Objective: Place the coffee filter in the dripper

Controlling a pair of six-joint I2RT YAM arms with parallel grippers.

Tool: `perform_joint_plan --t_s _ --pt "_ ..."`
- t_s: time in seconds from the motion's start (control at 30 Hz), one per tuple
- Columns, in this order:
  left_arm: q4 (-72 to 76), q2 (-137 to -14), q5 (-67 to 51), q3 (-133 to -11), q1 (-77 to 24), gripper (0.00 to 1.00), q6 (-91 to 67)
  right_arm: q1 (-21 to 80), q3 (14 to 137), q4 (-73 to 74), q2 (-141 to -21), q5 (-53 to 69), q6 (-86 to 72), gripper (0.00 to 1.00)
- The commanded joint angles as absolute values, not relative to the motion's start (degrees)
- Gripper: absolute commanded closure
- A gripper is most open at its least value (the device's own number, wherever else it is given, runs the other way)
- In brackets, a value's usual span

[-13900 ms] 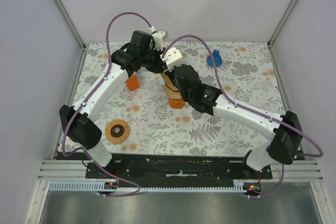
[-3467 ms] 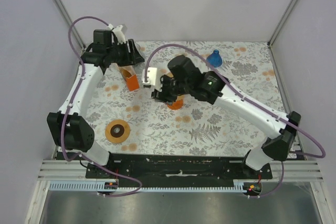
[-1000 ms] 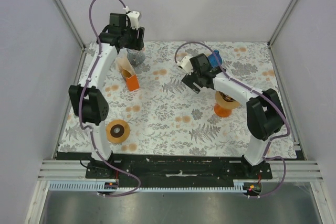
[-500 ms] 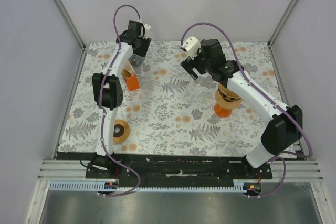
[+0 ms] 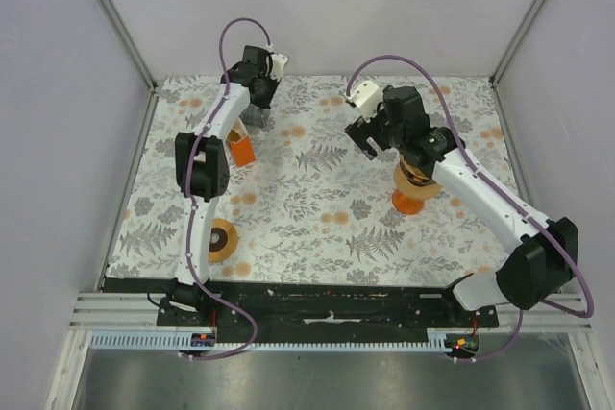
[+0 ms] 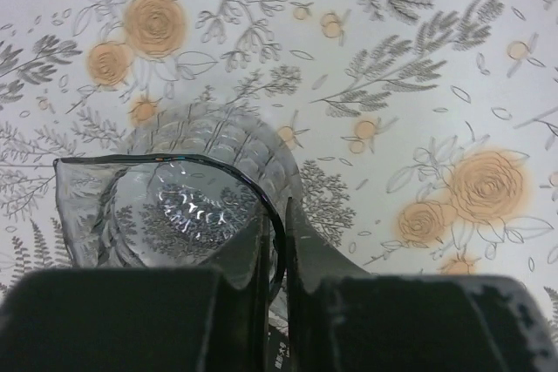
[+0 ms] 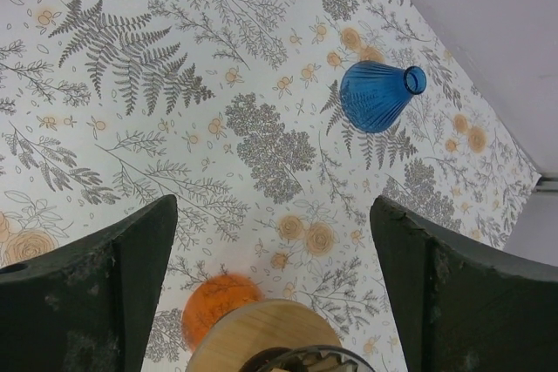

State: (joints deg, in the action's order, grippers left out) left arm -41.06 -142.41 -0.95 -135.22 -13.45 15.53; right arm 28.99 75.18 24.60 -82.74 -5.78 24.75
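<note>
Two arms reach over the floral table (image 5: 317, 218). At the left, a tape roll (image 5: 223, 240) lies toward the near edge. Farther back, an orange holder (image 5: 242, 151) keeps the paper coffee filter (image 5: 233, 134). The left gripper (image 6: 275, 228) is pinched on the rim of a ribbed clear glass (image 6: 174, 206). The right gripper (image 7: 270, 215) hangs spread wide above the wood-collared dripper (image 7: 261, 328); a pleated edge inside may be a filter. A blue vase (image 7: 377, 93) sits farther back.

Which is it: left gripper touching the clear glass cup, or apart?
Touching. The left wrist view shows the left gripper shut on the rim of the clear glass cup, one finger inside the rim and one outside, with no gap visible.
</note>
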Motion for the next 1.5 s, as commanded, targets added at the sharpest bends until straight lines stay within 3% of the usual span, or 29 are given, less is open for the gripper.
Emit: perform_joint_plan --t_s 0.0,0.33,0.57,0.77,0.83,0.87,0.93,1.0,1.27,1.37,1.47 --pt "-41.8 -135.5 -9.2 -127.3 -16.6 0.97 19.7 28.4 74.1 23.7 -77.3 -6.7 22.9 0.02" --pt "-41.6 -116.6 -25.3 -100.1 -24.0 0.98 25.3 27.2 70.1 23.7 -67.9 -6.9 20.6 0.02" --pt "-38.9 -103.6 -29.6 -78.9 -32.0 0.98 36.6 27.1 67.4 23.8 -63.9 -7.2 19.4 0.02" --pt "-38.8 -99.8 -31.8 -71.9 -34.4 0.94 38.8 27.1 66.4 24.3 -61.9 -6.4 18.7 0.02" --pt "-39.2 -99.1 -32.9 -71.3 -34.5 0.82 39.5 27.1 66.3 24.5 -61.2 -6.2 18.4 0.02" --pt "-39.3 -98.0 -33.6 -70.9 -34.6 0.66 39.7 27.1 66.0 24.6 -60.8 -5.9 18.2 0.02" --pt "-39.4 -96.4 -35.0 -70.6 -34.5 0.47 40.3 27.2 65.7 24.8 -60.1 -4.6 18.1 0.02" --pt "-40.0 -95.0 -35.7 -71.1 -34.5 0.40 40.4 27.2 65.6 25.0 -59.3 -3.8 18.0 0.02" --pt "-50.3 -91.2 -35.7 -82.9 -33.8 0.33 34.4 27.1 65.2 25.7 -57.8 -0.9 17.7 0.02" --pt "-54.6 -88.6 -33.3 -85.5 -31.0 0.32 31.8 27.2 65.1 26.0 -58.0 -0.2 17.3 0.02" --pt "-60.9 -85.2 -30.0 -84.4 -25.3 0.25 31.9 27.1 64.9 26.1 -57.9 1.7 17.1 0.02"
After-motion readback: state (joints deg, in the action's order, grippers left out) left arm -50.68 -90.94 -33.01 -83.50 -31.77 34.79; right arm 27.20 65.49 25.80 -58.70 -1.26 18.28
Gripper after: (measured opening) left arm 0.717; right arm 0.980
